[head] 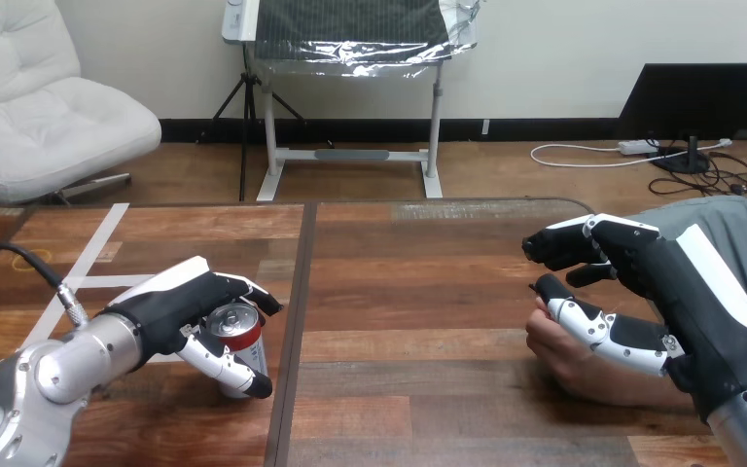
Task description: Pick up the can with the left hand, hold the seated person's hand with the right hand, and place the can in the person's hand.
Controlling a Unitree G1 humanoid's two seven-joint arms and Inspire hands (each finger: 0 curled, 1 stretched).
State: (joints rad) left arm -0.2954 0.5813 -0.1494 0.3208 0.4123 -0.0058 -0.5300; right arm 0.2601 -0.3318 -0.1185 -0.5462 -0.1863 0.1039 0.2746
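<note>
Reaching round the red-and-silver metal can at the near left of the brown wooden table, the left hand had not yet closed on it; the right hand lay over the person's hand, grip untellable.

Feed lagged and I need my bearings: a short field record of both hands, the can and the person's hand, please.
left hand: fingers and thumb round the can, not yet closed on it
can: upright, left part of the table; base hidden, so lift unclear
right hand: at the view's right, over the person's hand; grip cannot be told
person's hand: resting on the table under the right hand, no can in it
handover: not yet done
</note>
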